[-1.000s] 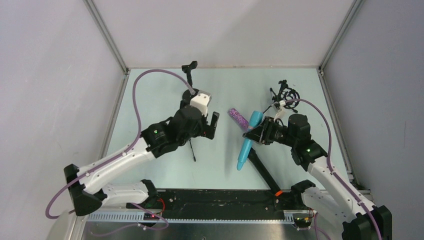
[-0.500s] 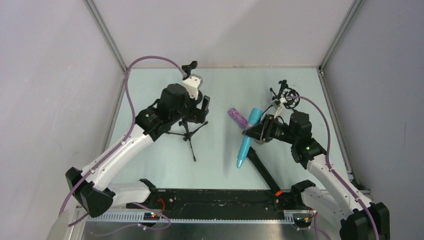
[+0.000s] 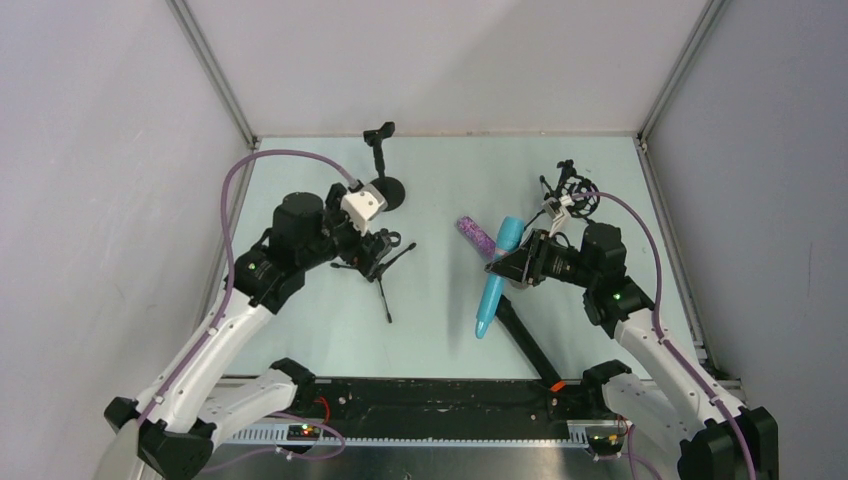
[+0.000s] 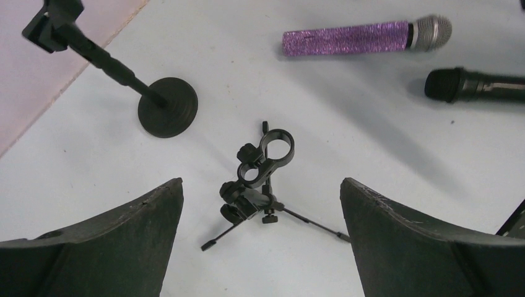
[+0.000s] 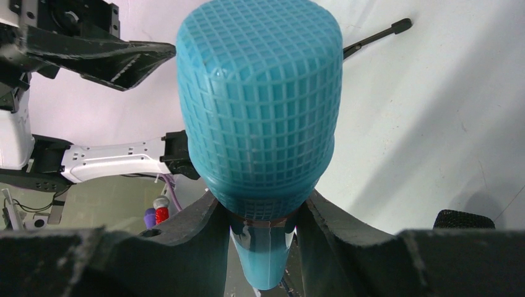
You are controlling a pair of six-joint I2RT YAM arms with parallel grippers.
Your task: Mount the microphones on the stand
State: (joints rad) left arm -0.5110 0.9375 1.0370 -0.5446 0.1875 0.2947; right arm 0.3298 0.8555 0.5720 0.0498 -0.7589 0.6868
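Microphones first: the blue mic (image 5: 260,105) is clamped in the right gripper (image 5: 263,232), whose fingers (image 5: 213,229) pinch it just below the grid-patterned head. In the top view it hangs right of the table's (image 3: 300,330) centre, with its head toward the far side and its handle slanting toward the near edge. The purple mic (image 3: 476,236) lies flat on a diagonal that passes beneath the blue mic. The black mic (image 3: 525,340) lies on a diagonal from beneath the blue handle to the near edge, with its orange ring (image 3: 556,385) at the near end.

The tripod stand (image 4: 266,158) stands left of centre, its double-ring clip on top. The left gripper (image 4: 261,182) hovers above it with its jaws spread wide, holding nothing. A round-base stand (image 4: 167,106) sits beyond, toward the far edge. A third stand (image 3: 570,190) stands at the far right, behind the right gripper.
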